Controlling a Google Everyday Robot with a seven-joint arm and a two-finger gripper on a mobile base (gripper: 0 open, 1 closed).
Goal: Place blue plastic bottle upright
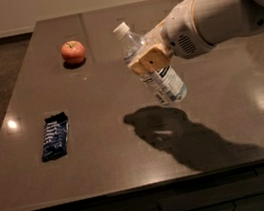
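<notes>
The blue plastic bottle (155, 71) is a clear ribbed water bottle with a white cap and a white-and-blue label. It hangs in the air above the table, tilted, with its cap up and to the left. My gripper (148, 60) is shut on the bottle's middle, and a tan finger pad (150, 61) presses on its front. The white arm reaches in from the right. The bottle's shadow falls on the table below it.
A red apple (73, 52) sits at the back left of the dark grey table (102, 107). A flat dark-blue snack packet (55, 136) lies at the front left. The table's front edge runs along the bottom.
</notes>
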